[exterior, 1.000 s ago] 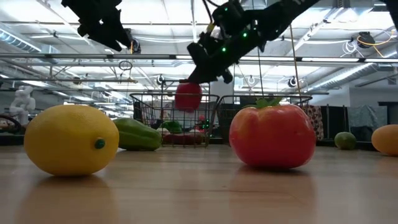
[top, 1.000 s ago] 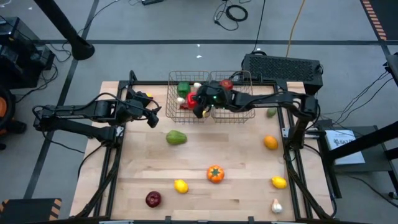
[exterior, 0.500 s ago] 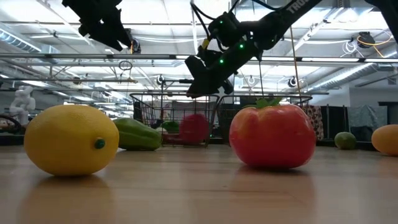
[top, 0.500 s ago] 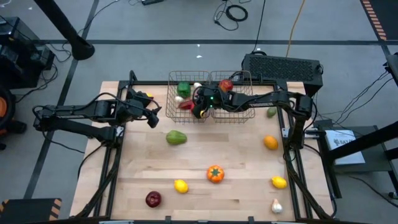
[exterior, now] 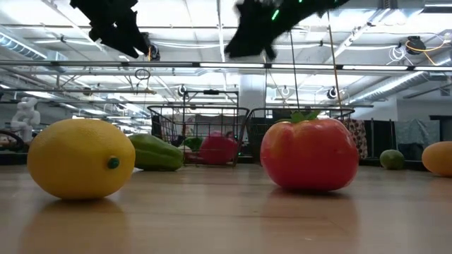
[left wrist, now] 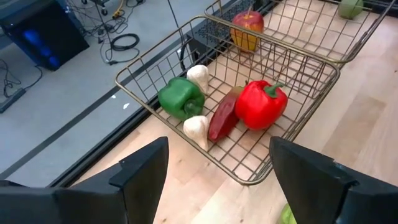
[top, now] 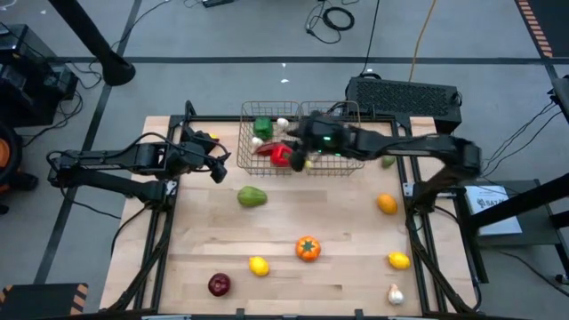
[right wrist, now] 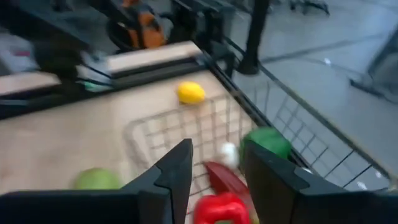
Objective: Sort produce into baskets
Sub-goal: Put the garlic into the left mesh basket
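Right claw (top: 307,161) hangs over the left basket (top: 245,156), fingers parted, nothing in them. Red pepper (top: 281,156) lies inside that basket by the green pepper (top: 263,127), garlic (left wrist: 198,76) and dark red chilli (left wrist: 222,116). Right basket (top: 355,164) has an apple (left wrist: 247,25). Left claw (top: 217,165) open, empty, just left of the baskets. Other produce scattered on the worktop (top: 338,267).

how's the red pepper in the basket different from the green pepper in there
The red pepper is red with its green stem showing on top; the green pepper is green all over. The red pepper lies against the dark red chilli near the wall dividing the baskets; the green pepper sits toward the far corner by a garlic bulb. Both rest in the same wire basket, ungripped.
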